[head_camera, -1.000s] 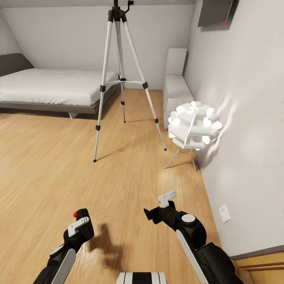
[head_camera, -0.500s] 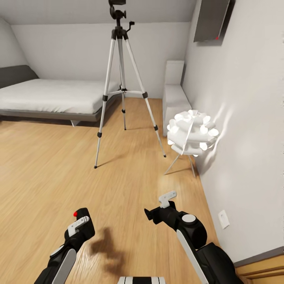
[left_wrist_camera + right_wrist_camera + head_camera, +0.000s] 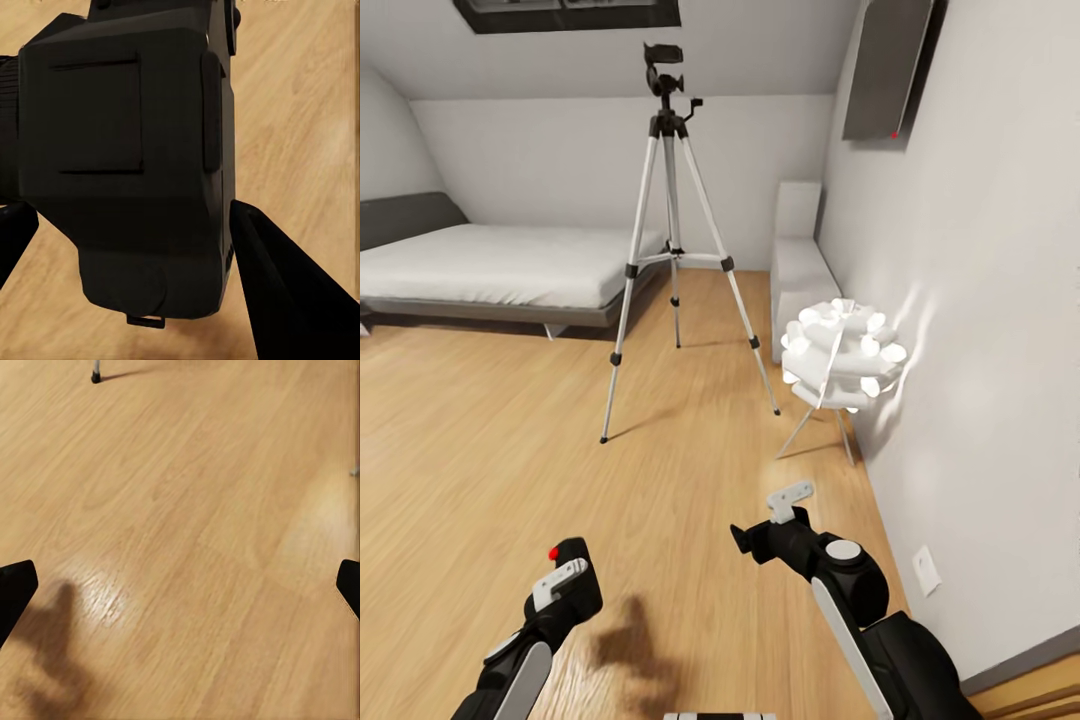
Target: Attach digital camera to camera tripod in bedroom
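The camera tripod stands on the wood floor ahead of me, silver legs spread, with its black head and pan handle at the top. My left gripper is low at the left, shut on the digital camera, whose red dot faces up. In the left wrist view the camera's black body sits between the two dark fingers. My right gripper hangs open over bare floor. Its fingertips show at the edges of the right wrist view, and a tripod foot is in sight beyond them.
A low white bed lies at the left of the bedroom. A lit white ball lamp on thin legs stands by the right wall, with a white bench behind it. A black TV hangs above, and a skylight is overhead.
The whole picture has shifted downward, so the camera has tilted up: the tripod's head and the skylight have come into view. Both arms keep their pose, and the left still holds the camera.
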{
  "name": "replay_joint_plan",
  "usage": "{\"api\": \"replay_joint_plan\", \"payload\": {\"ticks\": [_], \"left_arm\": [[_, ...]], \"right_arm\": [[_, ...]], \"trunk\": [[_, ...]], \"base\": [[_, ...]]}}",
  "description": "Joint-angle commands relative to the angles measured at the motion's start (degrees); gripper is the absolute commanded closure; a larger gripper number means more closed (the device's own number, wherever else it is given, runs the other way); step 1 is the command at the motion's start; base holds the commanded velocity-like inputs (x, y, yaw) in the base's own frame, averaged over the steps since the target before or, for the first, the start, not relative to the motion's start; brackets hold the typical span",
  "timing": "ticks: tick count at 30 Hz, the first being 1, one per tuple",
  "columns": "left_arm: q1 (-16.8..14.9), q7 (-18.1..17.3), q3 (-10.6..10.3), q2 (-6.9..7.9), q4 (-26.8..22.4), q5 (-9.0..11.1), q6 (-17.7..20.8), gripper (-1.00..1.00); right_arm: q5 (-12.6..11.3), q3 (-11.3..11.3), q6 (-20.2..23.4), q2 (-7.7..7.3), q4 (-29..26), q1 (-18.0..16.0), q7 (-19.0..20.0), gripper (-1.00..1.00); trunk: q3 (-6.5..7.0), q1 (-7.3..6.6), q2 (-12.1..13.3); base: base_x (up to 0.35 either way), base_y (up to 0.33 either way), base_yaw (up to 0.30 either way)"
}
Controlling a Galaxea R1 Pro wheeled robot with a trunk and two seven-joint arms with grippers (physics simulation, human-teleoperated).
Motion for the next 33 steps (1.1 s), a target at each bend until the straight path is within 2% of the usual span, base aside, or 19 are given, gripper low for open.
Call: {"api": "replay_joint_plan", "payload": {"ticks": [1, 19, 33], "left_arm": [[0.0, 0.2, 0.0, 0.05, -0.1, 0.5, 0.4, 1.0], [0.1, -0.9, -0.1, 0.22, 0.4, -0.3, 0.1, 1.0], [0.1, -0.8, 0.5, 0.37, 0.7, 0.2, 0.1, 1.0]], "right_arm": [[-0.4, -0.1, 0.3, 0.02, -0.1, 0.0, -0.1, -1.0], [-0.4, -0.2, 0.5, 0.12, -0.1, 0.2, -0.1, -1.0], [-0.4, 0.3, 0.6, 0.13, -0.1, 0.2, -0.1, -1.0]], "trunk": [[0.18, -0.03, 0.0], [4.17, -0.5, 0.2], [7.27, -0.86, 0.4]], "base": [[0.0, 0.0, 0.0], [0.0, 0.0, 0.0], [0.0, 0.0, 0.0]]}}
